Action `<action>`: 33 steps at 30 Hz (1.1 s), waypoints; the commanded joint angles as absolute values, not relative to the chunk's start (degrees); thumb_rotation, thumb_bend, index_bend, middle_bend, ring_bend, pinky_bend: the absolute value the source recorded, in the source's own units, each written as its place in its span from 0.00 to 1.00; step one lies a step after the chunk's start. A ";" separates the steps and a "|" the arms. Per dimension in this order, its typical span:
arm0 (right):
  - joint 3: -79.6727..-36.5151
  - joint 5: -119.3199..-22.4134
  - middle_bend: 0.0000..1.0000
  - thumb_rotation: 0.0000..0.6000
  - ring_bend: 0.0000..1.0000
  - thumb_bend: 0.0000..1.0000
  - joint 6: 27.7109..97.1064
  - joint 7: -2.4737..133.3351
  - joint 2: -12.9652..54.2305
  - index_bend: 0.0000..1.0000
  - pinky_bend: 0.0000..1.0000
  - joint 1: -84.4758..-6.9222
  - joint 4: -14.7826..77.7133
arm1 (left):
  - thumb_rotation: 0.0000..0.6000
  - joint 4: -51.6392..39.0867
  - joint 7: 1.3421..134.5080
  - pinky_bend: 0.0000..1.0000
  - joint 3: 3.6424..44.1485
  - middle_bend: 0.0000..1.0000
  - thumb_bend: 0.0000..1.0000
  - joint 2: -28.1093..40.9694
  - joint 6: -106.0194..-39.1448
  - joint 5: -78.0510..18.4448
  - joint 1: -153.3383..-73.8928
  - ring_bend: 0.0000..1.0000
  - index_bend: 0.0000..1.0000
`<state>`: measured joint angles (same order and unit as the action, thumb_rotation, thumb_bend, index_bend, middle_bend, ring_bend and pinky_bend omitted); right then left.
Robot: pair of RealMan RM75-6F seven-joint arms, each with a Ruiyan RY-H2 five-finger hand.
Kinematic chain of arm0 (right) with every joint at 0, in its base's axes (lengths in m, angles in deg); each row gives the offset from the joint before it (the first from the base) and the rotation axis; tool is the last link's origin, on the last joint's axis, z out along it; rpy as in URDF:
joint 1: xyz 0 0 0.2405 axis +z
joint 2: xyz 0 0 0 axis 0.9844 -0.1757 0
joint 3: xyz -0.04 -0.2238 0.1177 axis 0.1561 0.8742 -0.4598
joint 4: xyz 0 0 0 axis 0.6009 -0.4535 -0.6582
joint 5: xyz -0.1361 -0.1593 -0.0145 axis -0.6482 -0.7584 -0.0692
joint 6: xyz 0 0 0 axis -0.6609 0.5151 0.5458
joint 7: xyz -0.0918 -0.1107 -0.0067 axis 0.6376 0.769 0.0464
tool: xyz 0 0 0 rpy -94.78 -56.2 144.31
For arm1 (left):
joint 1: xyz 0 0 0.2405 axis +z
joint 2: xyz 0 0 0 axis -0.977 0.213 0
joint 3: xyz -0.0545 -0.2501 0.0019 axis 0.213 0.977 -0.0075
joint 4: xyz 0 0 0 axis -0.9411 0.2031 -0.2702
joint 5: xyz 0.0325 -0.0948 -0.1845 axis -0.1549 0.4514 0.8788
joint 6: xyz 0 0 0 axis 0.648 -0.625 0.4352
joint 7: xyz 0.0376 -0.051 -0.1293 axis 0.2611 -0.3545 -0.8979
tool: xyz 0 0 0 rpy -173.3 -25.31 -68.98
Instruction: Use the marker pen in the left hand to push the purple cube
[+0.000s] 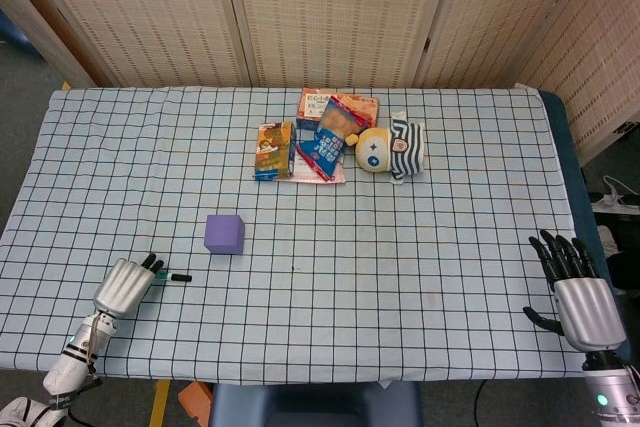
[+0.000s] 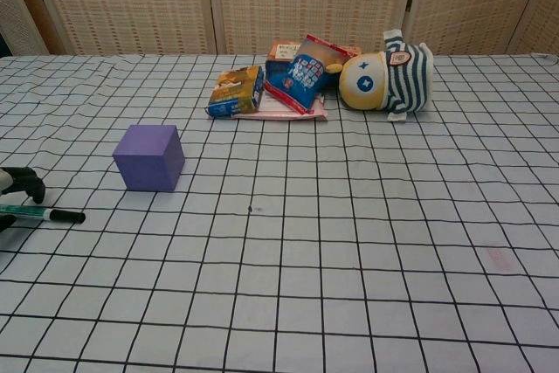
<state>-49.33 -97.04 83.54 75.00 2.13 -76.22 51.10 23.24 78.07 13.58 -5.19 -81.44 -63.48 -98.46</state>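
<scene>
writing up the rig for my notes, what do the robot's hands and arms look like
Both hands have a rounded, ribbed silver-grey metal back and black fingers: the left hand and the right hand. The left forearm is slim and white, with a dark band at the wrist. Below the right hand, a grey wrist section carries a small lit green dot. A thin loose cable shows on the left forearm.

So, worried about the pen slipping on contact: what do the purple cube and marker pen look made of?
Purple cube: matte, no glare, slightly soft edges, probably foam, possibly painted wood. Marker pen: smooth plastic by its look, green barrel, black cap.
</scene>
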 commanded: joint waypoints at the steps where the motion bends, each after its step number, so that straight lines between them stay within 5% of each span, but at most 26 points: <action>1: -49.33 -97.08 0.00 1.00 0.00 0.02 83.63 74.95 2.09 0.00 0.00 -76.27 51.14 | 1.00 24.18 78.21 1.00 13.45 0.40 0.45 -5.76 -81.51 -63.33 -98.58 0.90 0.39; 21: -48.88 -97.47 0.00 1.00 0.00 0.02 83.25 74.54 1.66 0.00 0.00 -76.31 51.72 | 1.00 28.38 79.28 1.00 12.72 0.47 0.47 -7.65 -81.58 -62.27 -98.41 0.89 0.47; 33: -48.73 -97.63 0.00 1.00 0.00 0.02 83.29 74.39 1.44 0.00 0.00 -76.42 51.94 | 1.00 31.01 78.51 1.00 12.92 0.63 0.50 -9.11 -83.69 -61.94 -98.01 0.90 0.60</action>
